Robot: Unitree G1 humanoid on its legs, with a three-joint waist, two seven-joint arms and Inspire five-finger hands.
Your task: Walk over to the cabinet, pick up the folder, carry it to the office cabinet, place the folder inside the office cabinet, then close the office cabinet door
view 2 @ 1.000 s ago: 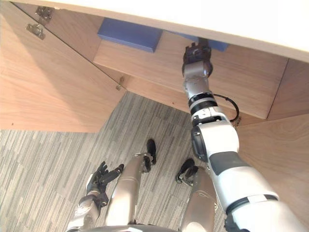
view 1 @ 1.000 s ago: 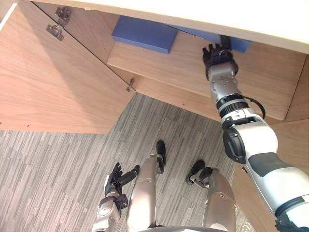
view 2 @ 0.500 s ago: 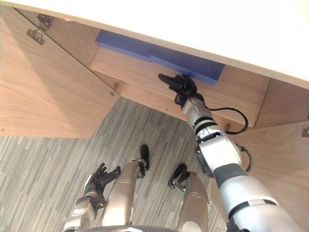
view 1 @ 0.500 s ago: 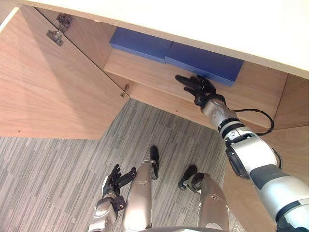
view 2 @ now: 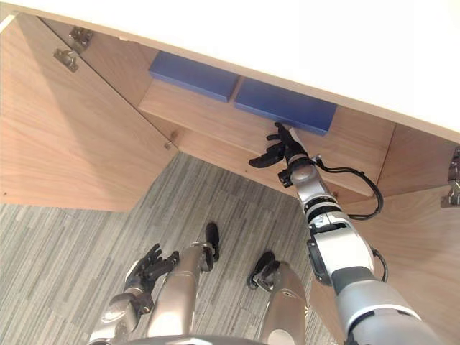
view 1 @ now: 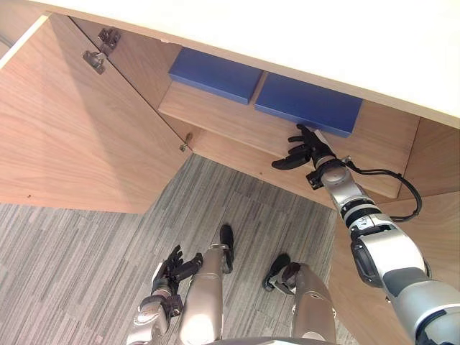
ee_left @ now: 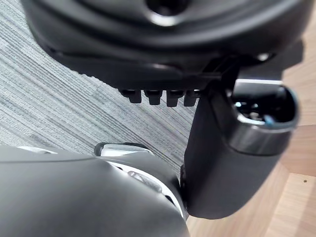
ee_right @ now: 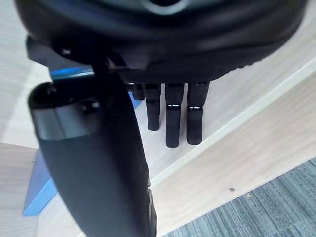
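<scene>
Looking like the drop-off is done: the blue folder [view 1: 309,104] lies flat toward the shelf's [view 1: 223,118] back right, well inside the office cabinet [view 1: 402,154], with a second blue folder [view 1: 215,74] just beside it on the left. The right hand [view 1: 302,152] hovers at the shelf's front edge, just in front of the folder, fingers straight and spread, holding nothing. The left hand [view 1: 169,269] hangs low over the carpet [view 1: 72,273], loosely open and empty.

My guess is the door is next. I'd back the right hand straight out over the front edge so it doesn't nudge the folder, then put flat fingers on the free edge of the open left cabinet door [view 1: 79,144] and swing it round on its hinges [view 1: 93,61] in one slow arc. No need to grip.

Orientation: the part of the folder I can see runs longways parallel to the shelf's front edge, one short end facing its neighbour. Its rear is hidden under the cabinet top [view 1: 287,29], so that long-axis call is tentative.
</scene>
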